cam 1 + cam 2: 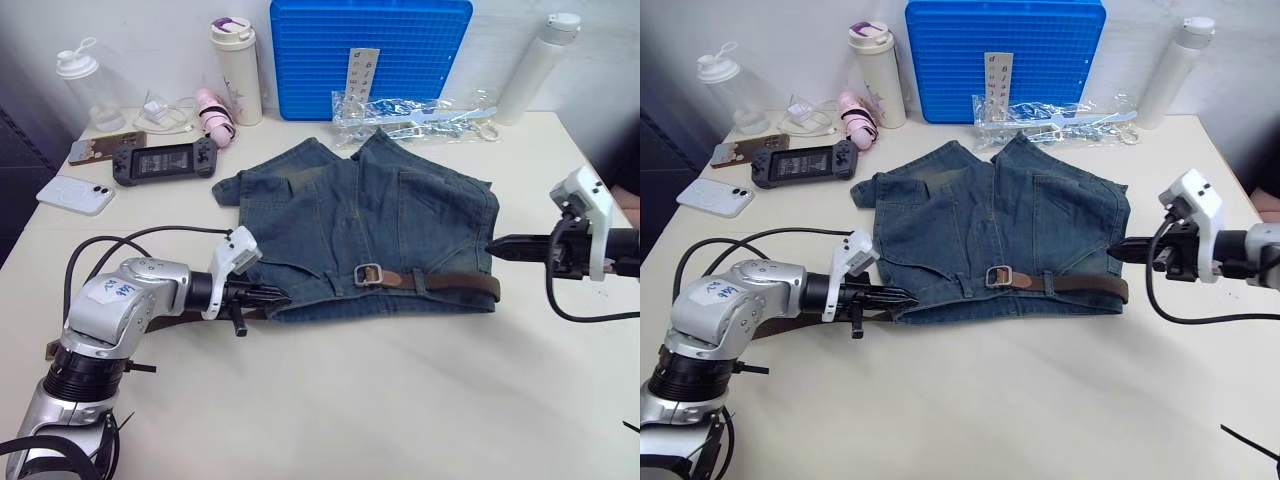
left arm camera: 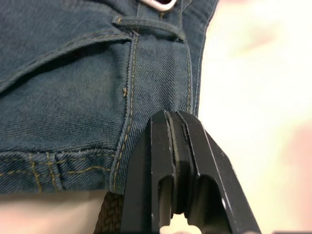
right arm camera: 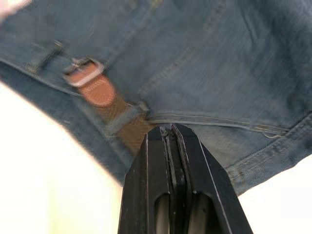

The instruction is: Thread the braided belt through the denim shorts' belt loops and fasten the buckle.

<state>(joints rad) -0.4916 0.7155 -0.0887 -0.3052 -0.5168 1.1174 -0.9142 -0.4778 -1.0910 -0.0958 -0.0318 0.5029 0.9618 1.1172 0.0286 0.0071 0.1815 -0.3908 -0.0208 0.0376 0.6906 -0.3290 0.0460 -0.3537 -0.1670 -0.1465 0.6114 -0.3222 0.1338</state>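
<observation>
The denim shorts (image 1: 370, 215) lie flat mid-table, waistband toward me. The braided belt (image 1: 455, 283) runs along the waistband from the right edge, under a belt loop (image 1: 418, 281), to the silver buckle (image 1: 368, 273). Its leather tab holds the buckle (image 3: 84, 73). More braided strap (image 2: 109, 217) emerges at the waistband's left end, under my left gripper (image 1: 284, 296). That gripper is shut with nothing between its fingers (image 2: 192, 141), its tip at the shorts' left waistband corner. My right gripper (image 1: 491, 244) is shut too, its tip hovering over the shorts' right edge near the belt.
At the back stand a blue plastic board (image 1: 370, 55), a clear bag of parts (image 1: 415, 115), a white bottle (image 1: 535, 65), a tumbler (image 1: 236, 70) and a clear bottle (image 1: 88, 85). A game console (image 1: 165, 160) and two phones (image 1: 76, 194) lie at the far left.
</observation>
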